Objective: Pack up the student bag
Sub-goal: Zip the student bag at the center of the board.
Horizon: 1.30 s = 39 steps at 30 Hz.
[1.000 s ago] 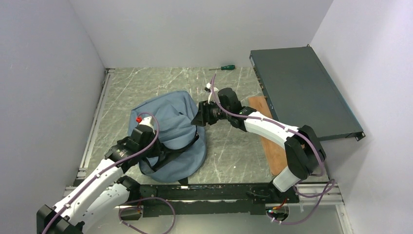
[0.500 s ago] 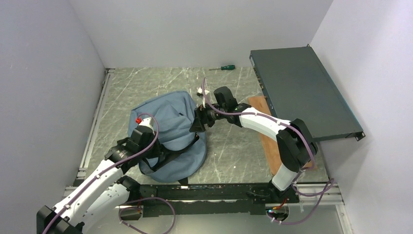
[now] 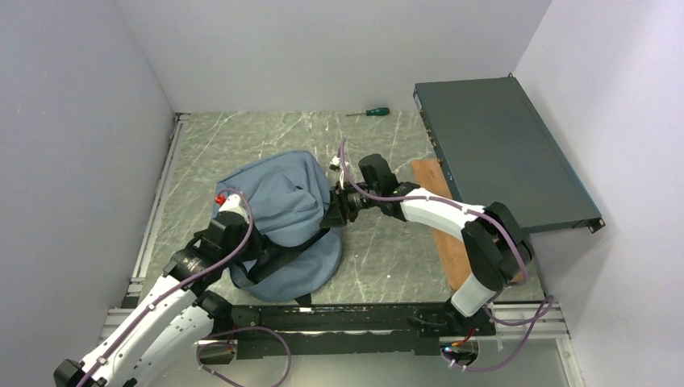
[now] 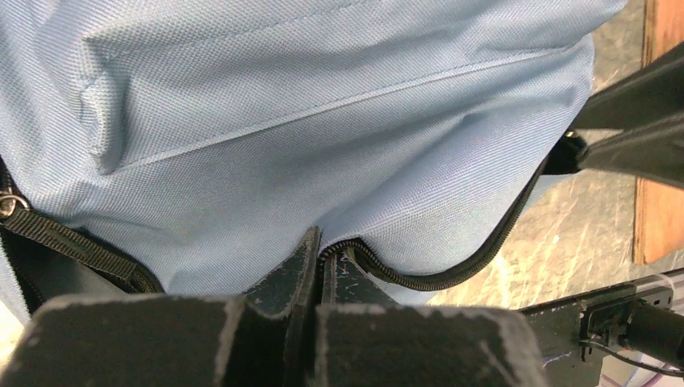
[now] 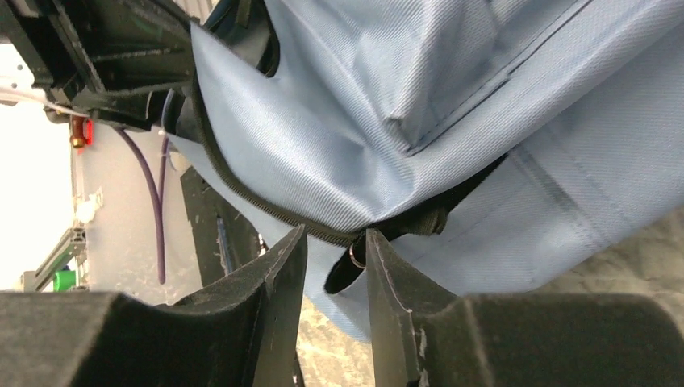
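Left fingers (image 4: 284, 278) pinch shut on the zipper edge (image 4: 452, 274) of the student bag (image 3: 278, 205), slumped left-centre on the tabletop (image 3: 379, 250). Right fingers (image 5: 277, 278), narrowly parted, straddle its right rim. Opening step, apparently; next, grip and spread.

Soft, even light falls from overhead in the top view, which is sharp throughout, leaving only faint shadows on the counter (image 3: 379, 242) and under the dark metal box (image 3: 500, 153) at 3 o'clock. The left wrist view shows the weave of the student bag (image 4: 323, 121) crisply, dimming toward 7 o'clock. The right wrist view is blown out white at 9 o'clock, with the right tool (image 5: 332, 242) at 6 o'clock in shade.
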### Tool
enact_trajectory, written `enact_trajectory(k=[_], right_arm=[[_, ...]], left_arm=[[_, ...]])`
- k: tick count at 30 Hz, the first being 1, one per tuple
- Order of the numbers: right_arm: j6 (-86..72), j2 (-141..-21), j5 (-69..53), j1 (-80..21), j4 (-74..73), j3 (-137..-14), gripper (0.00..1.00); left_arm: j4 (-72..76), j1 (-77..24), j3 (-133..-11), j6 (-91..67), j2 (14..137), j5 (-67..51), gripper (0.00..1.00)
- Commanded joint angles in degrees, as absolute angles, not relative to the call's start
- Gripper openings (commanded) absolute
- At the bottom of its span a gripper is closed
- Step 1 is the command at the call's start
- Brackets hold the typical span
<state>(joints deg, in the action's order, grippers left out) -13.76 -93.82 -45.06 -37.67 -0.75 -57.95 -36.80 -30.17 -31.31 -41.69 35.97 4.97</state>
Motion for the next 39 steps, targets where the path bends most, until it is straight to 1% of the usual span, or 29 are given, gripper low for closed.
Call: enact_trajectory(k=[1,3,4,7,12,13,20,24,26,28,30,31,33,35,37,39], right_arm=[[-13.32,-88.90,-44.44,-39.35,2.99,-56.09,0.33],[-12.95,-88.98,-42.02,-39.48,2.47,-56.16,0.27],[-12.69,-88.85,-40.43,-39.71,2.39,-56.04,0.26],[-10.06,-87.64,-33.58,-40.81,1.21,-55.72,0.32],[-5.54,-86.28,-27.40,-42.54,0.26,-55.81,0.33],[-4.46,-86.45,-26.15,-42.80,-1.76,-56.35,0.33],[0.77,-85.65,-21.21,-44.78,-5.90,-56.90,0.33],[1.19,-86.08,-20.76,-44.95,-5.55,-57.00,0.25],[0.97,-86.48,-20.49,-45.46,-5.36,-57.57,0.18],[1.16,-86.73,-18.62,-46.26,-5.13,-57.70,0.16],[1.50,-86.54,-16.37,-47.06,-4.51,-57.22,0.16],[1.62,-86.36,-15.38,-47.37,-4.10,-56.95,0.18],[1.77,-85.67,-13.01,-48.06,-2.93,-56.11,0.27],[2.38,-85.05,-10.02,-48.94,-2.08,-55.17,0.28],[3.02,-84.80,-6.96,-49.79,-1.08,-54.15,0.25],[3.23,-84.87,-4.55,-50.31,-0.33,-53.55,0.18]], left_arm=[[-35.14,-29.88,-33.78,-43.86,33.78,8.42,0.00],[-34.74,-29.88,-33.96,-43.65,34.13,7.70,0.00],[-34.72,-29.88,-34.15,-43.48,34.41,7.42,0.00],[-35.17,-29.88,-34.53,-42.92,35.25,7.13,0.00],[-34.92,-29.88,-33.91,-43.06,34.76,6.34,0.00],[-34.83,-29.88,-33.78,-43.11,34.76,6.22,0.00],[-34.89,-29.88,-33.95,-43.00,35.35,5.92,0.00],[-34.78,-29.88,-33.84,-43.15,35.28,5.72,0.00],[-34.87,-29.88,-33.85,-43.28,35.19,5.70,0.00],[-34.98,-29.88,-33.99,-43.40,35.17,5.53,0.00],[-35.06,-29.87,-34.10,-43.50,35.22,5.30,0.00],[-35.07,-29.88,-34.18,-43.51,35.09,5.34,0.00],[-35.28,-29.88,-34.27,-43.51,35.07,5.32,0.00],[-35.33,-29.88,-34.36,-43.42,35.06,5.38,0.00],[-35.33,-29.88,-34.37,-43.42,34.98,5.37,0.00],[-35.25,-29.88,-34.50,-43.50,35.01,5.28,0.00]])
